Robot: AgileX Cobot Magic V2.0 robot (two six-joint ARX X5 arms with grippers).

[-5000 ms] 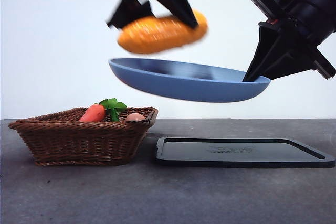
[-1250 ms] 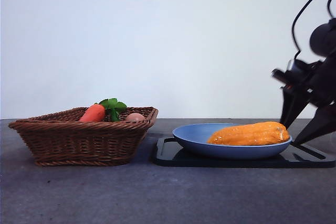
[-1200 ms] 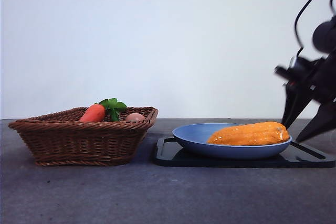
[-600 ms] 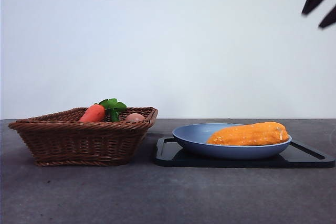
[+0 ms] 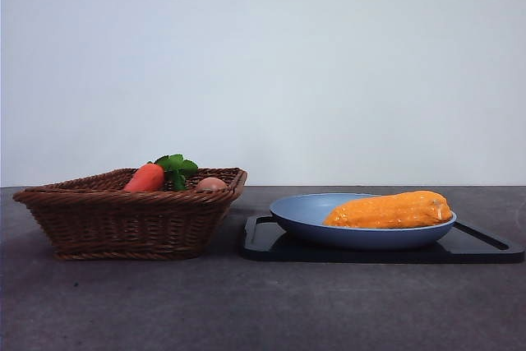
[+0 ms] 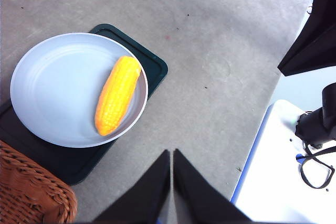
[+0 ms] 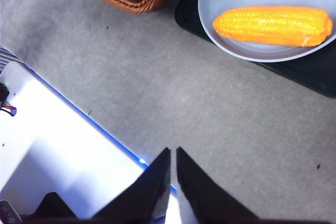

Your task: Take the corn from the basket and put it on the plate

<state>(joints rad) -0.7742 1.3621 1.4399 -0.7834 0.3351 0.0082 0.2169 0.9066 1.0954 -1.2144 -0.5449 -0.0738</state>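
The corn (image 5: 389, 210) lies flat in the plate (image 5: 304, 218), its long axis running left to right across the front view, roughly parallel to the table's near edge. It sits off-centre, toward the right side of the plate, with its right end close against the rim. In the left wrist view the corn (image 6: 117, 94) lies along one side of the plate (image 6: 47, 93) just inside the rim, leaving the greater part of the plate bare.

The plate rests on a flat black tray (image 5: 485, 246), which shows beyond the plate on both sides. The basket (image 5: 123, 218) stands just to the left of the tray, with a narrow gap between them. A carrot (image 5: 146, 177) with green leaves and a small tan ball (image 5: 212, 183) show above the basket's rim.

No arm shows in the front view, and the air above the basket, plate and tray is open. The grey table (image 5: 263, 310) in front of them is bare.

The left gripper (image 6: 171, 156) hangs high above the table, off to the side of the tray, its jaws pressed together and holding nothing. The right gripper (image 7: 172, 153) is likewise high over bare table, well apart from plate and basket, jaws closed to a thin slit and empty.
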